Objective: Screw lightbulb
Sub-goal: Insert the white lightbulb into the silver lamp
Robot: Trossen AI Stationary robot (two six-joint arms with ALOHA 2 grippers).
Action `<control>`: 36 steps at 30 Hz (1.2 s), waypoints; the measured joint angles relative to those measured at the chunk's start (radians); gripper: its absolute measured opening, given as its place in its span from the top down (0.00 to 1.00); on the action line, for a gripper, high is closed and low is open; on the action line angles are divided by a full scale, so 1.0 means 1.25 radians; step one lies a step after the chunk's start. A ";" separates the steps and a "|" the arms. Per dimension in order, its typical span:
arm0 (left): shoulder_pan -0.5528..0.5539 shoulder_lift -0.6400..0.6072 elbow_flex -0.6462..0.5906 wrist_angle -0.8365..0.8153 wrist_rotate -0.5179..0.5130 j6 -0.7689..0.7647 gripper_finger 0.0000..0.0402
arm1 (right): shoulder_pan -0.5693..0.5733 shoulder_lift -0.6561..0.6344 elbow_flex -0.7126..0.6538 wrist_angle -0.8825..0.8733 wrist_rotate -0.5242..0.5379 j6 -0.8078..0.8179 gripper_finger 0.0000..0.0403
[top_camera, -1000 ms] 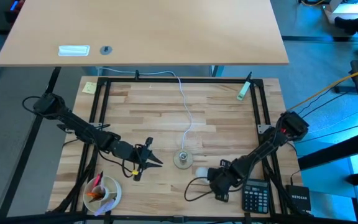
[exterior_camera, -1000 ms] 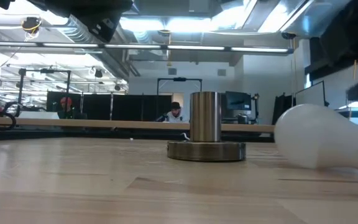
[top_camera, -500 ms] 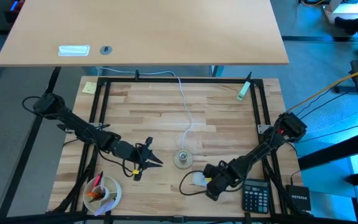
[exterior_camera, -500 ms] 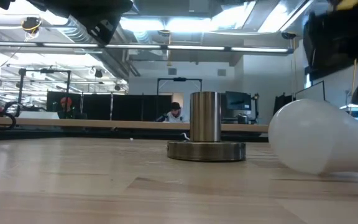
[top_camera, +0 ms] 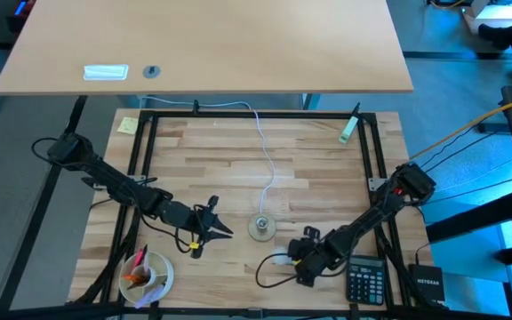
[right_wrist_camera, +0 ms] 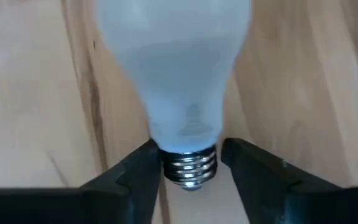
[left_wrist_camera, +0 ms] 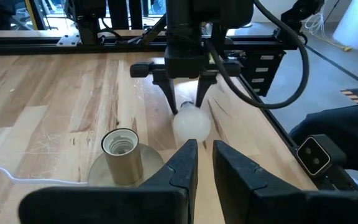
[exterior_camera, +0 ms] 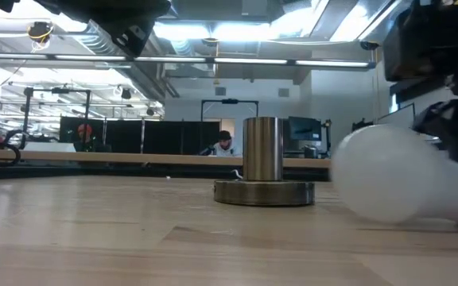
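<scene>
Wooden table (top_camera: 238,169): butcher-block top inside a black frame, carrying all items below.

Left arm: reaches in from the left edge; left gripper (top_camera: 223,231) hovers just left of the socket, its fingers (left_wrist_camera: 182,163) nearly pressed together with a thin gap, holding nothing.

Right arm: reaches in from the right edge toward the near centre; right gripper (top_camera: 289,259) is low at the table, its fingers (right_wrist_camera: 138,169) spread either side of the lightbulb's screw base, not visibly clamping it.

Socket (top_camera: 261,228): round grey metal disc with an upright open cylinder, near centre; white cord (top_camera: 266,151) runs from it to the far edge.

Calculator (top_camera: 363,280): near right corner.

Cup (top_camera: 148,273): near left corner, holding small items.

Lightbulb (left_wrist_camera: 191,123): white, lying on its side on the table just right of the socket and nearer, apart from it, base between the right gripper's fingers.
</scene>
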 joint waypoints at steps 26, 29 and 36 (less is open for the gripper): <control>0.040 0.000 0.000 0.006 -0.001 -0.129 0.57 | -0.001 -0.147 0.000 0.005 0.135 -0.094 0.72; 0.040 0.000 0.000 0.025 -0.001 -0.144 0.49 | -0.001 -0.191 0.000 0.008 0.212 -0.123 0.72; 0.028 0.000 0.000 0.143 -0.001 -0.103 0.42 | -0.029 -0.244 0.000 0.179 0.381 -0.283 0.72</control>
